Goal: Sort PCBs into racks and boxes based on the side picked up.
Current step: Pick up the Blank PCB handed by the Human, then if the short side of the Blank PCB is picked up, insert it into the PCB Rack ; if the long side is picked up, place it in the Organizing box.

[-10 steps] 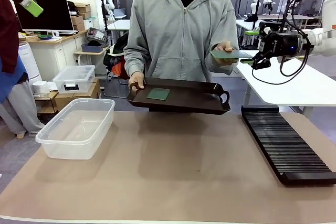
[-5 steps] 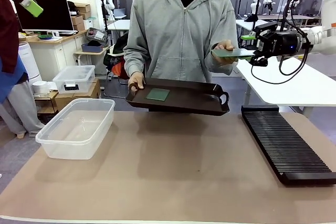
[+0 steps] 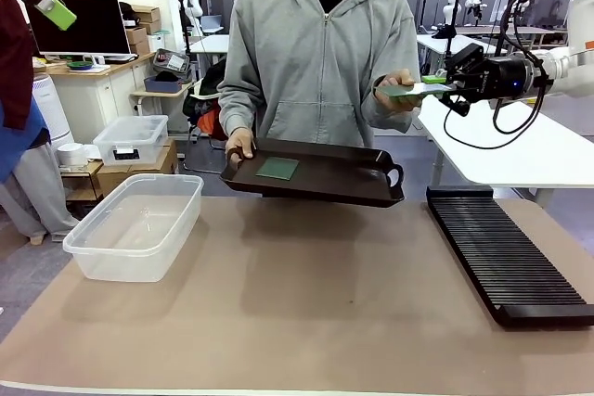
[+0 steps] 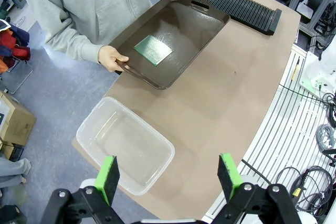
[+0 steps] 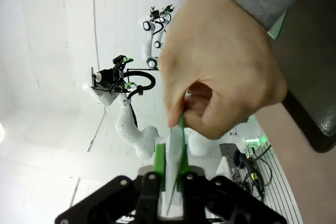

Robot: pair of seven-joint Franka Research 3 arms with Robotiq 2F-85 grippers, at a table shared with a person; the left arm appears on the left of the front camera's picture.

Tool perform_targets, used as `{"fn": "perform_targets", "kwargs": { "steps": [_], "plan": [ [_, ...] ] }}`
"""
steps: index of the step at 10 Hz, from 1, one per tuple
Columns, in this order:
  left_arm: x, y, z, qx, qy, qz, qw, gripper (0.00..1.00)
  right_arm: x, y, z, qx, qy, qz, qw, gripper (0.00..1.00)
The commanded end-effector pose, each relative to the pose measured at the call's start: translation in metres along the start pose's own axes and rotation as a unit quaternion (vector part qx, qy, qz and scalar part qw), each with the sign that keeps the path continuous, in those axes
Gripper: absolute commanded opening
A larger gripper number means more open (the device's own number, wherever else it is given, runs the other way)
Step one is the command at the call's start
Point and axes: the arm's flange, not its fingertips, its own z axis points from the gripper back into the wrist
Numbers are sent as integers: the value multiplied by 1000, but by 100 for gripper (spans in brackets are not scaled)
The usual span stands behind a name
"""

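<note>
A person across the table holds a dark brown tray (image 3: 357, 181) by one handle, and one green PCB (image 3: 278, 168) lies flat on it. Their other hand (image 3: 394, 90) pinches a second PCB (image 3: 415, 90) by one end. My right gripper (image 3: 447, 86) is nearly shut on that board's other end; in the right wrist view both green pads (image 5: 159, 162) flank the thin board (image 5: 174, 153) below the person's fingers. My left gripper (image 4: 169, 177) hangs open high above the table, over the clear box (image 4: 126, 145). The black rack (image 3: 506, 257) lies at the table's right.
The clear box (image 3: 139, 224) stands at the table's left. A smaller lidded box (image 3: 132, 139) sits on a low shelf behind it. A white table (image 3: 501, 150) stands behind the rack. The brown mat between box and rack is bare.
My right gripper's jaws have nearly closed on the PCB that the person holds out. Hand, board and gripper have stayed at about the same height. The left arm has not moved.
</note>
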Motion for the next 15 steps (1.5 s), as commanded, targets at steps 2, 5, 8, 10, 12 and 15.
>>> {"fn": "perform_targets", "kwargs": {
  "steps": [2,5,8,10,12,15],
  "plan": [
    [-2,0,-1,-4,-3,-2,1000,100,-3,-1,0,3,17,-4,1000,0],
    [-2,0,-1,-4,-3,-2,1000,100,-4,-1,-1,-1,26,-19,999,0],
    [-2,0,-1,-4,-3,-2,1000,100,-3,-1,-2,4,13,-9,1000,0],
    [-2,0,-1,-4,-3,-2,1000,100,-3,-1,-2,4,13,-9,1000,0],
    [-2,0,-1,-4,-3,-2,1000,100,-3,-1,-2,4,13,-9,1000,0],
    [-2,0,-1,-4,-3,-2,1000,100,-3,-1,-2,4,13,-9,1000,0]
  ]
}}
